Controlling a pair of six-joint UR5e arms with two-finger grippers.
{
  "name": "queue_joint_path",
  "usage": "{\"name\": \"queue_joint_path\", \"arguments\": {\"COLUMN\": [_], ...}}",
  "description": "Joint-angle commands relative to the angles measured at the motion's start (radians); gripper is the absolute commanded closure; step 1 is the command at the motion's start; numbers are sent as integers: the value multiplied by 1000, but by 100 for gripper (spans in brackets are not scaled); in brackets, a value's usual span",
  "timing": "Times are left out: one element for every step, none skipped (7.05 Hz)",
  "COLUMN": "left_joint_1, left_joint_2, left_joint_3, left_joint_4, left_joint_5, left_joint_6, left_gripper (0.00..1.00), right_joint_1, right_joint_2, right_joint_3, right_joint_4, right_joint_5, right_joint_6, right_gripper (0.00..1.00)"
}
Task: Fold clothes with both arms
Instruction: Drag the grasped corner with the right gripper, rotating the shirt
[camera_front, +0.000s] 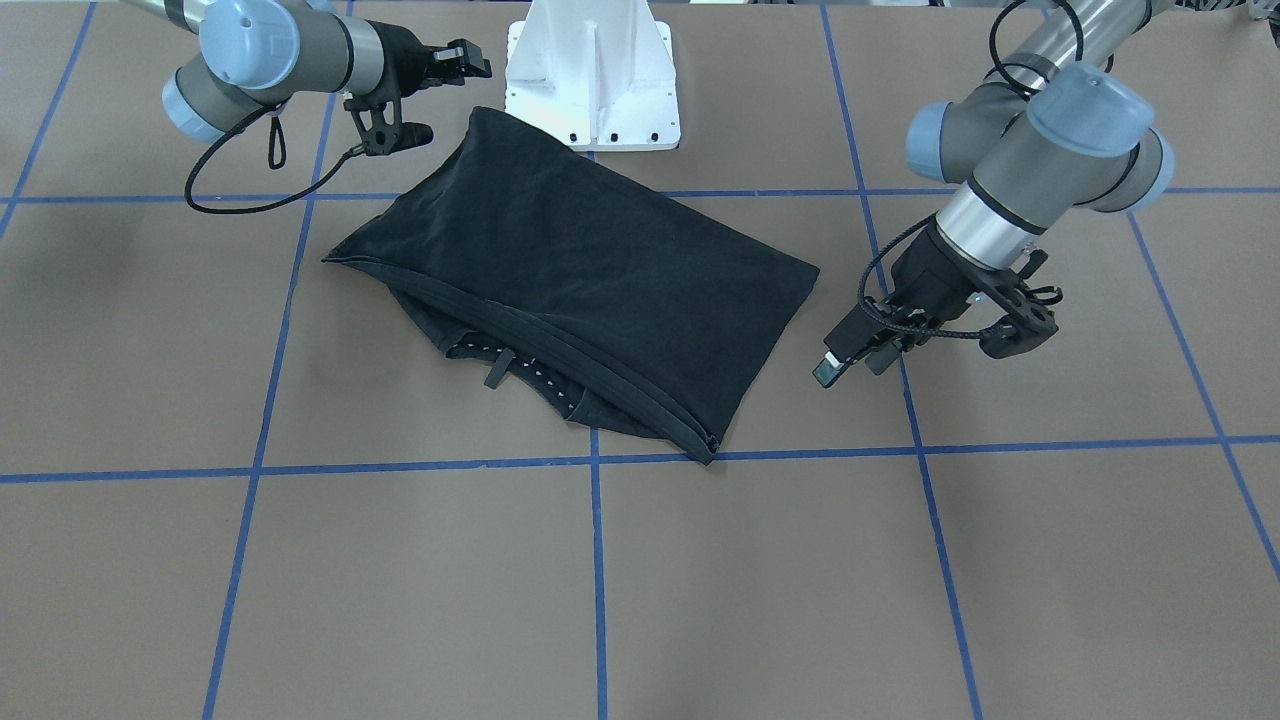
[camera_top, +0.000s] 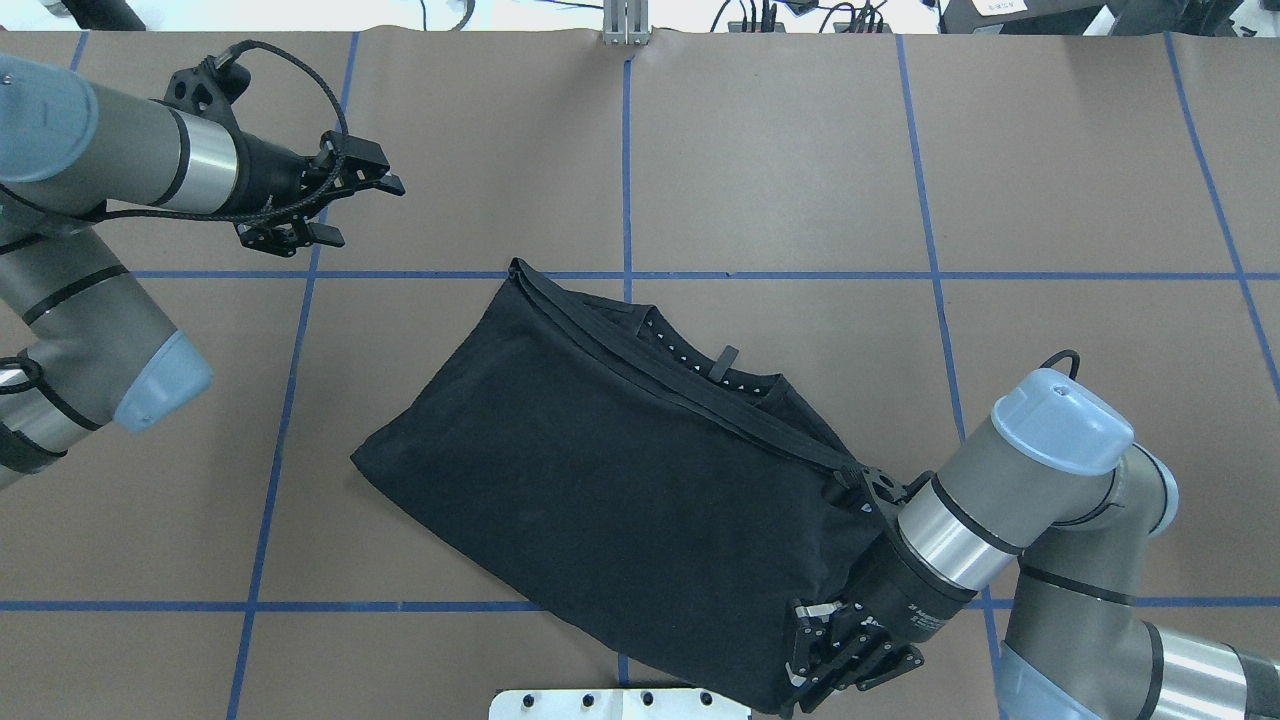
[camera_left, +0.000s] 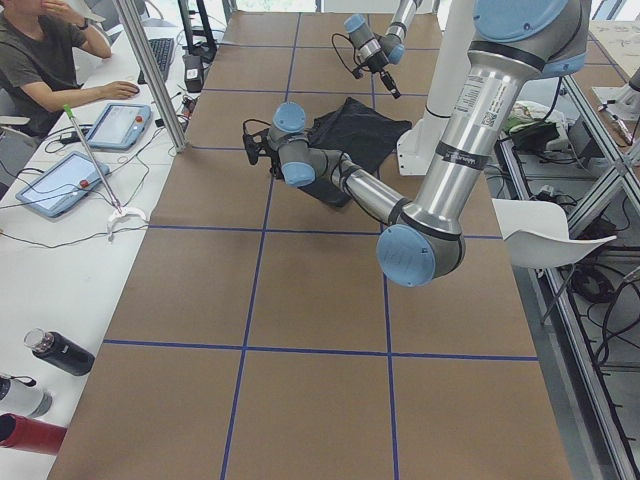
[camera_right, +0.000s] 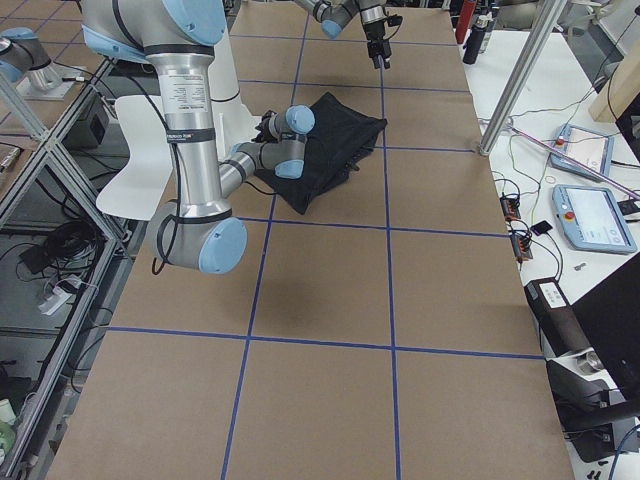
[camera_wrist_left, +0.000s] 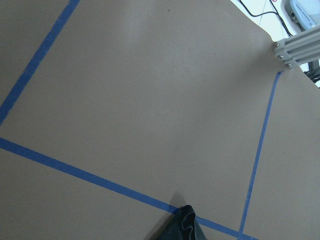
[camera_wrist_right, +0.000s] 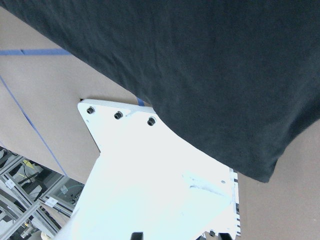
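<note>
You have a brown table top (camera_front: 700, 600) marked into large squares by blue tape lines (camera_front: 598, 560), and a white bolted pedestal base (camera_front: 592, 80) stands at its far edge in the front-facing view. In the left side view a white bench (camera_left: 60, 290) runs along the table; a person (camera_left: 40, 60) sits at its far end, one hand beside a blue-edged control tablet (camera_left: 118, 125), with a second tablet (camera_left: 60, 182) nearer the camera. A black bottle (camera_left: 60, 352) and a red bottle (camera_left: 35, 433) lie at the near end
</note>
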Motion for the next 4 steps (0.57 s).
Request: {"name": "queue_joint_path", "arguments": {"left_joint_1": [74, 116, 157, 199], "left_joint_2": [63, 118, 173, 215], "left_joint_3": [-90, -153, -185, -189], "left_joint_4": [1, 4, 9, 10], "left_joint_5": [-4, -4, -4, 5], "left_joint_6": [-4, -9, -12, -50], "left_gripper": [0, 0, 0, 0], "right_joint_1": [97, 148, 175, 177], "right_joint_2": [15, 15, 14, 12], "right_joint_3": [4, 2, -6, -6], "right_joint_4": [11, 11, 9, 9], "right_joint_5": [-124, -176, -217, -304], "right_joint_6": [-15, -23, -23, -23], "right_gripper": [0, 0, 0, 0]}}
